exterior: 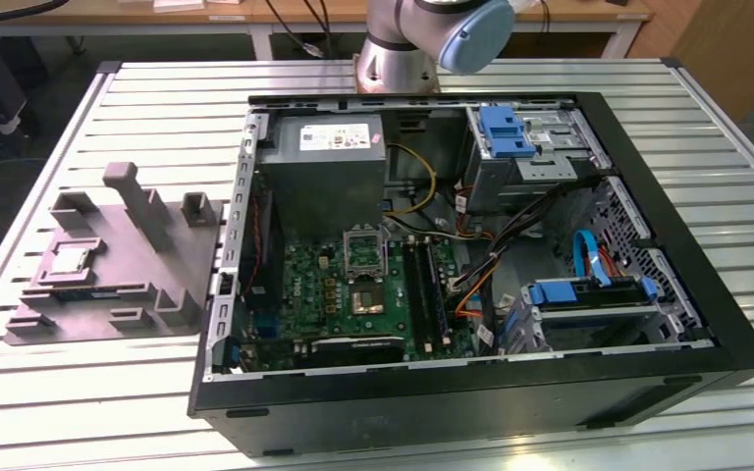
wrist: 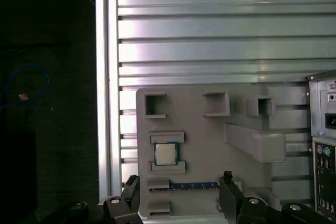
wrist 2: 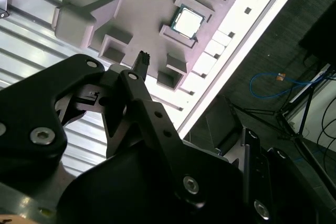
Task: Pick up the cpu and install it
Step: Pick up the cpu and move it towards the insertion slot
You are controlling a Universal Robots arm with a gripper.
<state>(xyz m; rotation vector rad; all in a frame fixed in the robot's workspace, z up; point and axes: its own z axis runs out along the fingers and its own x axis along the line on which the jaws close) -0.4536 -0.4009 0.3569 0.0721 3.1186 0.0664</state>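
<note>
Gripper [wrist: 179, 178] spread wide and empty, black fingers [wrist: 229, 195] well apart, pinching nothing. Hangs above the cpu [wrist: 166, 153] without touching it. Pale silvery square with a green rim, lying flat just ahead of the fingertips and roughly centred on the gap between them, seated in a shallow recess bracketed by two low ridges.

Under it and under the gripper, grey moulded holder [wrist: 210, 135] with square pockets and a long raised bar farther ahead of the fingertips. Closer to the fingers than the cpu, memory stick [wrist: 184, 185] set on edge in a slot of the holder, spanning most of the gap between the two fingers.

Beneath the holder, slatted aluminium table [wrist: 210, 35], stretching on past the holder away from the gripper. Off to one finger's side, rear panel of an open computer case [wrist: 323, 145], lying on the same table just beside the holder.

Inside the case, well away from the gripper, green motherboard [exterior: 338, 294] with its dark square socket [exterior: 368, 298]. Around that, grey power supply [exterior: 331, 147] and blue drive caddies [exterior: 506, 132]. Robot arm [exterior: 410, 39] rising at the case's far edge in the exterior view.
</note>
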